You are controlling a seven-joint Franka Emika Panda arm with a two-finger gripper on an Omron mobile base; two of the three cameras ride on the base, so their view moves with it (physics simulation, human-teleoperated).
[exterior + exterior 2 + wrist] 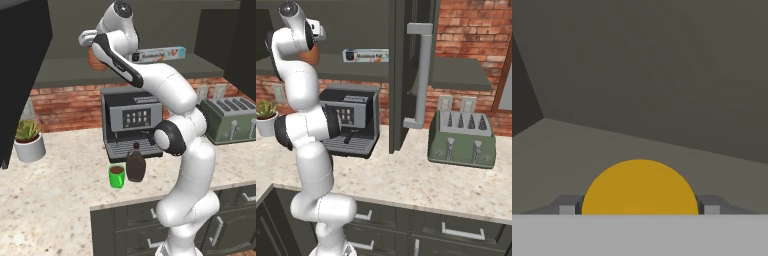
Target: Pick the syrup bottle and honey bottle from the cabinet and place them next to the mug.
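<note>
Grey cabinet point(637, 65) shelf lies beneath the fingers point(568, 206), which flank the honey bottle point(640, 189) touching both sides, apparently pinching it.

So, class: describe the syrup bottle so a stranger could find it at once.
Find the coffee machine on the counter. Just in front of its drip tray stands the syrup bottle, beside the green mug. It is dark brown, round-bodied and narrow-necked, taller than the mug.
</note>
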